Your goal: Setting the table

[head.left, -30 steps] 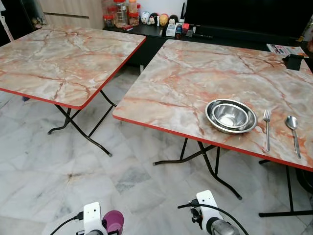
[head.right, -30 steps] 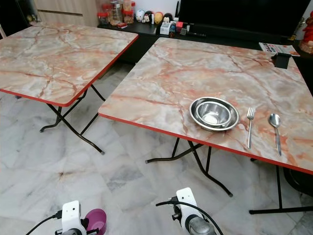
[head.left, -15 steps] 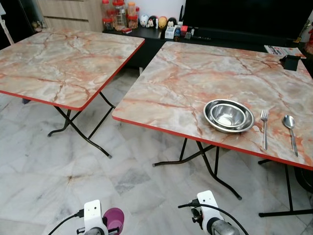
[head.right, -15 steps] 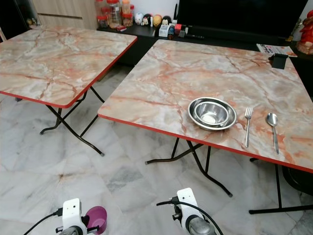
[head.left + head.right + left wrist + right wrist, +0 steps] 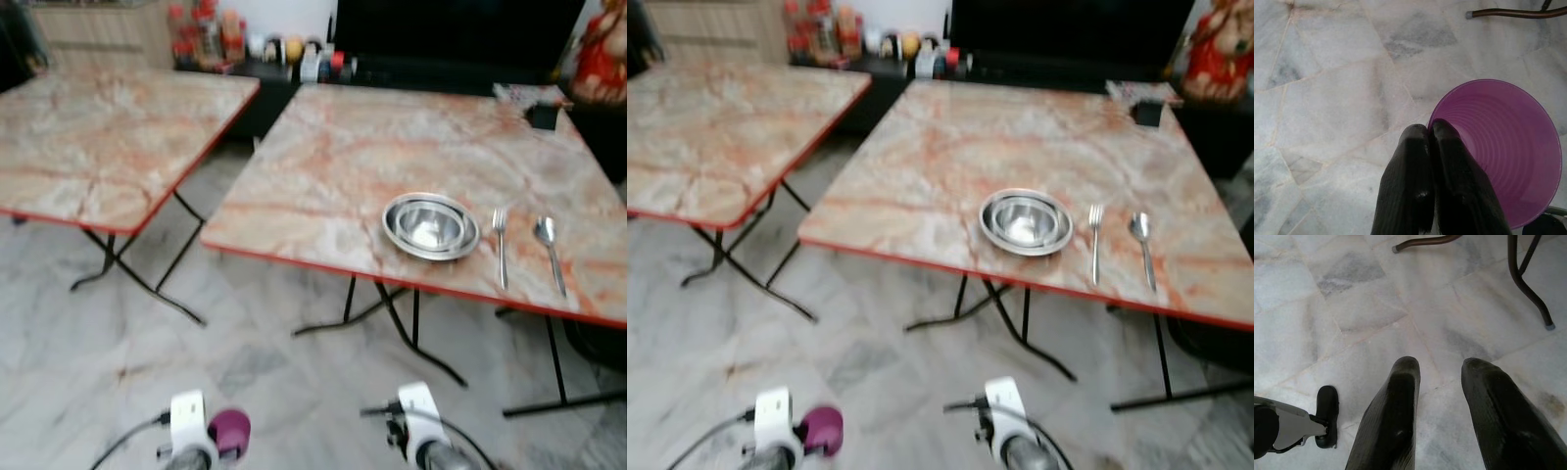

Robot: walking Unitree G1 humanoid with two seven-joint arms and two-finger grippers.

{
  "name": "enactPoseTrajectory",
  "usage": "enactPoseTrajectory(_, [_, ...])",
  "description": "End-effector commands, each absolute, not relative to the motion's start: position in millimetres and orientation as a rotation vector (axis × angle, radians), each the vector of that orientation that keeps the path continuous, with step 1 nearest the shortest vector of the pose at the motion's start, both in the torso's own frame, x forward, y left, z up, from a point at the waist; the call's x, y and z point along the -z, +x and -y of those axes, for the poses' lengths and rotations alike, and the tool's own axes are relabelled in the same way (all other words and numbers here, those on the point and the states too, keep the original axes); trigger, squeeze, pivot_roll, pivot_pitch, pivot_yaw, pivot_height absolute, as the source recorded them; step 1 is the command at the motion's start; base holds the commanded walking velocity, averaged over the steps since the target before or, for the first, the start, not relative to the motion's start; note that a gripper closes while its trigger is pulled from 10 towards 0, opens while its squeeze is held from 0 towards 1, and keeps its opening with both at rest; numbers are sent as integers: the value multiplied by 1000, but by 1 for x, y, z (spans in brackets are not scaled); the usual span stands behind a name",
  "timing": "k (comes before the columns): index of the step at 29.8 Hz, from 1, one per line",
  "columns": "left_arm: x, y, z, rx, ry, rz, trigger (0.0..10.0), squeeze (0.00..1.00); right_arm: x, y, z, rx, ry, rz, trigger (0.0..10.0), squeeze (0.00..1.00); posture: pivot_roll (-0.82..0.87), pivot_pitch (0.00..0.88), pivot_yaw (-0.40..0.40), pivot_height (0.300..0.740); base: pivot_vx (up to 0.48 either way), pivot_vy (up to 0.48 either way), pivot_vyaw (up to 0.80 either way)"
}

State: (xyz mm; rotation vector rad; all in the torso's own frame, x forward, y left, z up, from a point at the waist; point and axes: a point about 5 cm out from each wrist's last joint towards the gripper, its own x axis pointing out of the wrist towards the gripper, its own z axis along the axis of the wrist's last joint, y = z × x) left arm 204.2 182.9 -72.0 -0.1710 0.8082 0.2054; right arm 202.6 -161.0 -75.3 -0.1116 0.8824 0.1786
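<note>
Purple plastic cup (image 5: 1503,152) pinched by its rim in the left gripper (image 5: 1431,131), high over the white marble floor (image 5: 1327,98).
Right gripper (image 5: 1440,369) hangs released with nothing in it. Nested shiny metal bowls (image 5: 431,225), silver fork (image 5: 501,245) and silver spoon (image 5: 549,250) sit on the pink marble table (image 5: 343,166).

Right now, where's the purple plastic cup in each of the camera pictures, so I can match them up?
Left eye view: purple plastic cup at the bottom edge, left of centre, beside the left wrist's white housing.
Right eye view: same cup, bottom left.
Left wrist view: cup seen from above, its rim pinched by the left hand.
Right wrist view: not in it.
Shared landmark: pale marble floor beneath the cup.
</note>
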Motion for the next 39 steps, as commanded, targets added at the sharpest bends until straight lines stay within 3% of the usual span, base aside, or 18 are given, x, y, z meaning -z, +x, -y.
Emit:
enactPoseTrajectory(1, [72,204,-184,-199,-163,-809,10000,0,73,207,160,-181,-115,-871,10000,0,-122,0,-8,740,0,0,0])
enactPoseTrajectory(8, [73,203,-183,-196,-166,-812,10000,0,73,206,161,-179,-119,-873,10000,0,-124,0,-8,740,0,0,0])
enactPoseTrajectory(29, [70,211,-172,-136,-151,-806,10000,0,75,202,171,-126,-102,-863,10000,0,-194,0,18,740,279,0,0])
enactPoseTrajectory(39, [68,212,-181,-160,-157,-788,10000,0,71,210,152,-222,-142,-837,10000,0,-171,0,-11,740,291,0,0])
